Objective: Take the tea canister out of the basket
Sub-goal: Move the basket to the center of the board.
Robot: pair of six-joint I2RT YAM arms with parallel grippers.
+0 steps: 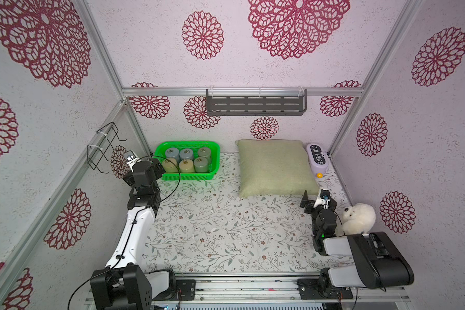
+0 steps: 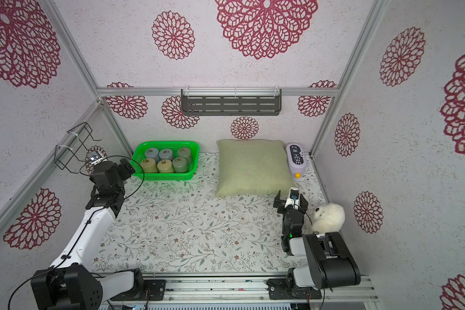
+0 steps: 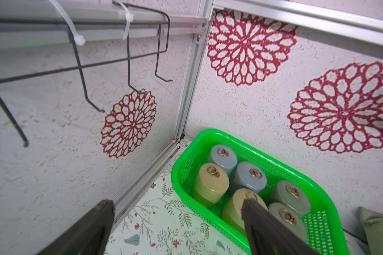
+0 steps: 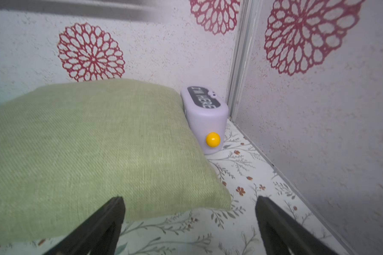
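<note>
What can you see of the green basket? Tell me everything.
The basket is bright green plastic, rectangular with rounded corners, a rolled rim and perforated mesh walls. It sits flat on the floral table in the far left corner, apart from the pillow. Six lidded canisters stand upright inside it in two rows of three. The open left gripper hangs at its left end with one finger over a canister. Whether it touches the basket cannot be told.

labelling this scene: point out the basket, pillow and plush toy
basket (image 1: 191, 176), in a top view, on its front wall
pillow (image 1: 275, 167), in a top view, middle of its top
plush toy (image 1: 360, 218), in a top view, on its body
</note>
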